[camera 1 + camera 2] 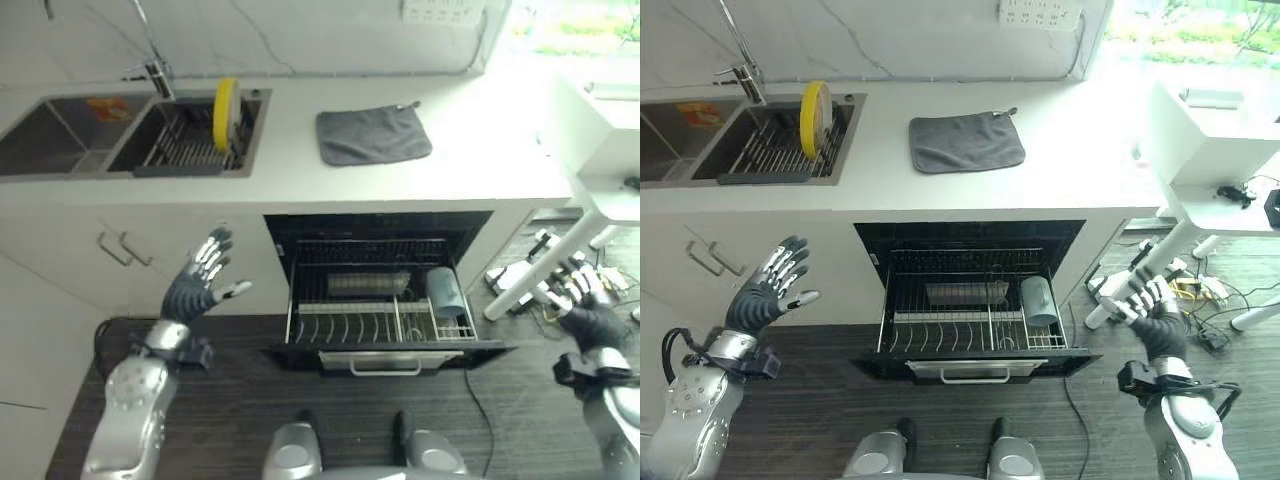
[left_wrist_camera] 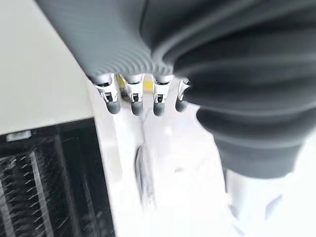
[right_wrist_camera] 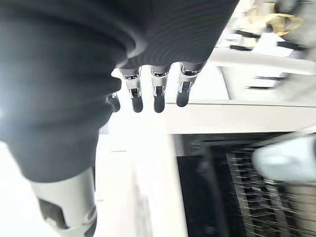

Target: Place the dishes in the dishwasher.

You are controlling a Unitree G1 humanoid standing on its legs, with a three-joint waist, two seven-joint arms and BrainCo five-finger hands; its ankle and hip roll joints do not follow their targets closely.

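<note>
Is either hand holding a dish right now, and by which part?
Nothing is held. The left hand and right hand are open; the yellow plate stands in the sink rack.

There is one yellow plate [image 1: 226, 112] standing in the sink rack [image 1: 185, 150], and one grey cloth [image 1: 373, 134] lying on the counter [image 1: 480, 140]. The open dishwasher [image 1: 380, 300] holds one grey cup [image 1: 444, 290] and one long grey container [image 1: 368, 283]. Two robot hands are raised, the left hand [image 1: 200, 280] and the right hand [image 1: 1155, 315].
</note>
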